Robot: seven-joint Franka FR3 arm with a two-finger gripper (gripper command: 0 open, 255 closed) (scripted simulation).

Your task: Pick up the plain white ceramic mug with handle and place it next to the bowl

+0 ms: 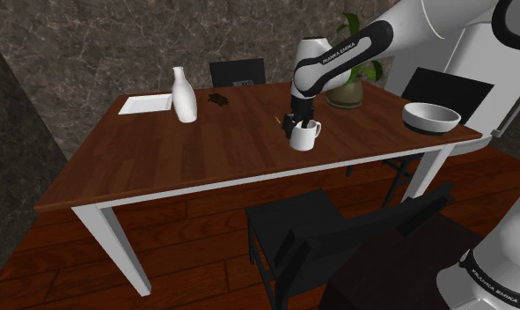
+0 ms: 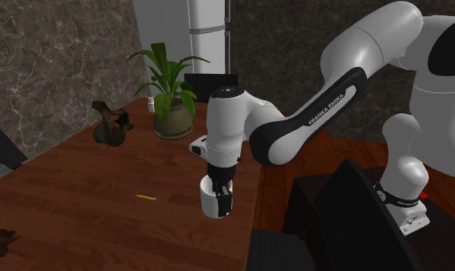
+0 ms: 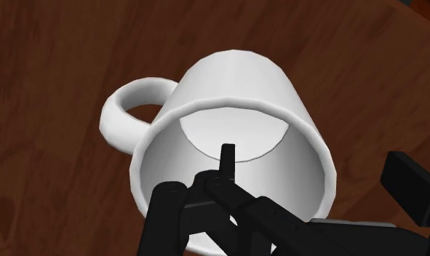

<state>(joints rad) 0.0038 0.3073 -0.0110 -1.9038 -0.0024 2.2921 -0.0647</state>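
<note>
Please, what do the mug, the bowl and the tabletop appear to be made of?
The mug looks plain white and smooth with soft shading, perhaps glazed ceramic. The bowl is likewise white and smooth, material open. The tabletop shows reddish-brown wood grain with slight sheen.

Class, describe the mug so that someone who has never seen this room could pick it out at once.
Find the long dark wooden table and follow the white arm down to its black hand. The mug stands right under that hand, between the white vase and the white bowl. It has a loop handle.
</note>
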